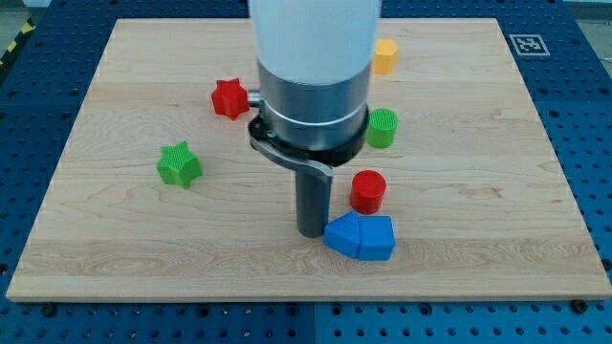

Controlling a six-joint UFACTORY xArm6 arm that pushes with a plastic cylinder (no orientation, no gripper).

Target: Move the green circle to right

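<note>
Ribbed green circle (pixel 382 127) at mid-surface, partly hidden behind the arm's grey collar, with bare pale wood surface (pixel 478 172) stretching from it to the board's right edge. Plain dark rod as tool, nothing to open or close, holding nothing; my tip (pixel 311 232) just left of two touching blue blocks (pixel 360 237). Elsewhere: red cylinder (pixel 367 191), red star (pixel 229 98), green star (pixel 178 164), yellow block (pixel 384 55) near the top edge.

Wooden board (pixel 115 258), rectangular, pale grain. On it: green star (pixel 179 164) toward the left edge; red star (pixel 229 97) and yellow block (pixel 385 55) nearer the top edge; green circle (pixel 382 127) and red cylinder (pixel 368 191) right of centre. Two blue blocks (pixel 360 236), touching, sit toward the bottom edge.
</note>
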